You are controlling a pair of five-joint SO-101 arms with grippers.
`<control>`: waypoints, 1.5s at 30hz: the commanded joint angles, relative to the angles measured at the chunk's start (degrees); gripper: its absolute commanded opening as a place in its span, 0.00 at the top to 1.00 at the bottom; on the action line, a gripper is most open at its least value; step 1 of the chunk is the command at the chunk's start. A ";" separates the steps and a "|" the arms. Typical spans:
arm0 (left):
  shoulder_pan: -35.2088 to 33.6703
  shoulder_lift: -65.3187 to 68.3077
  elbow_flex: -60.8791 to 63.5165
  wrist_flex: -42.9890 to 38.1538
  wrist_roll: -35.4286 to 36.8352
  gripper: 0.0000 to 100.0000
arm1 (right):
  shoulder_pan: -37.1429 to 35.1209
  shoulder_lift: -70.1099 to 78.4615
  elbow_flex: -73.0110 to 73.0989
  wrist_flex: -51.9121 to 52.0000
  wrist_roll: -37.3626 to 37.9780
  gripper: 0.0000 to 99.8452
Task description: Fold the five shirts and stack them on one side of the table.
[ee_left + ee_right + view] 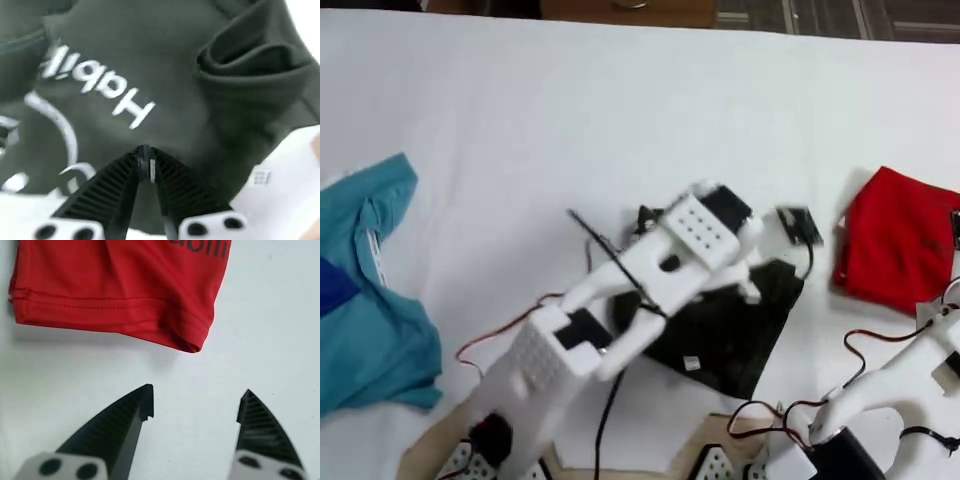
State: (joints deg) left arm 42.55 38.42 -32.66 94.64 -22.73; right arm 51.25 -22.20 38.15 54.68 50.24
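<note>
A black shirt (pixel 730 335) with white print lies crumpled at the table's near centre. My left arm (pixel 650 270) stretches over it. In the left wrist view the left gripper (pixel 145 162) is shut, its tips pressed together on the black shirt's (pixel 150 60) fabric; a raised fold sits just past them. A folded red shirt (pixel 895 240) lies at the right edge. My right gripper (pixel 195 405) hangs open over bare table, a short way from the red shirt's (pixel 115 285) hem, with nothing between its fingers. The right arm (pixel 910 375) sits at the lower right.
A teal and blue shirt (pixel 370 300) lies spread at the left edge. The white table (pixel 570 110) stretches bare across the far half. Red and black cables trail by both arm bases near the front edge.
</note>
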 commanded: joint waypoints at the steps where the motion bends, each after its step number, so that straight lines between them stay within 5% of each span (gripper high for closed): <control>1: 5.45 0.26 0.04 0.00 0.35 0.96 | 0.48 -2.07 -2.64 -0.48 0.00 0.72; 20: 18.20 0.09 -0.40 0.35 7.56 0.96 | 0.57 -2.33 -2.73 -0.57 0.00 0.72; 32: -7.91 1.32 -13.49 1.05 6.24 0.96 | 0.13 -2.07 -2.73 -0.57 0.00 0.72; 38: -11.43 9.85 -12.26 0.62 1.58 0.83 | -0.75 -2.07 -2.55 -0.31 -0.09 0.72; 45: -17.41 18.64 -23.87 1.49 1.93 0.83 | -0.75 -2.07 -1.93 -0.13 0.35 0.72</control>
State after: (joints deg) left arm 28.66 55.47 -51.21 95.69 -20.70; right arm 50.90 -22.20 38.15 54.68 50.24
